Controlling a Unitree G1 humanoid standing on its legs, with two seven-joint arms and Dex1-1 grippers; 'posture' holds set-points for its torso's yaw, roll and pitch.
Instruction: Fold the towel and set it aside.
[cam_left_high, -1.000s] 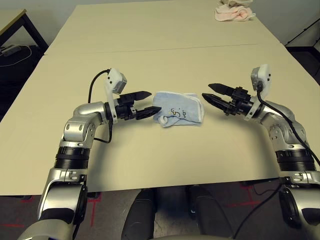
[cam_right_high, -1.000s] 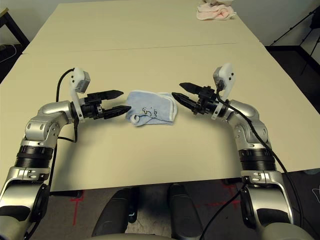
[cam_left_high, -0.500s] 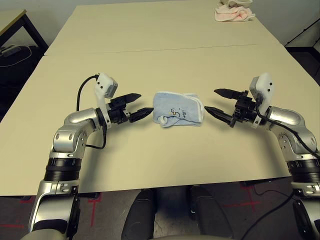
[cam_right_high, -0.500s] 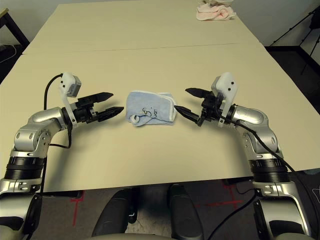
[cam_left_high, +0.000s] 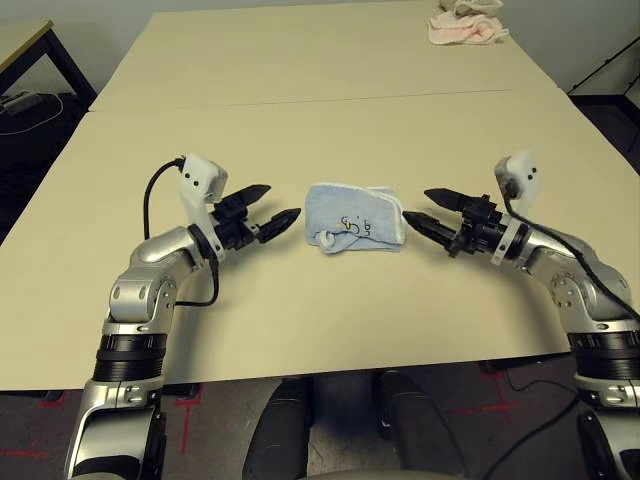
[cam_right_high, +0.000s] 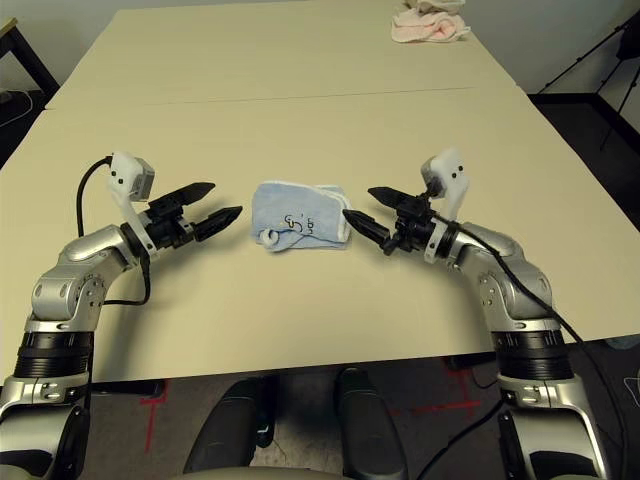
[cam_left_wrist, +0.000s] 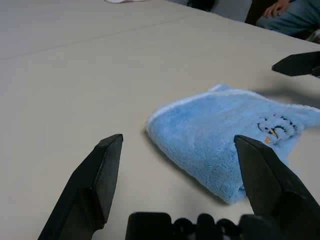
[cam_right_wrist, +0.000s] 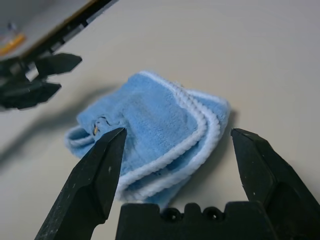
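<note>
Light-blue terry towel lies folded mid-worktop, perhaps needing tidying; setting aside remains. Both hands gape, empty.

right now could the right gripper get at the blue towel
Probably yes: the right gripper hangs open just beside the towel, with nothing lying over the cloth and nothing seen between them. The left gripper waits off the opposite side, so it looks out of the way.

Silver arms, black ribbed bands
Each forearm had rounded metallic joints; white wrist camera mounts trailed black cables; the fingers were black and pointed.
</note>
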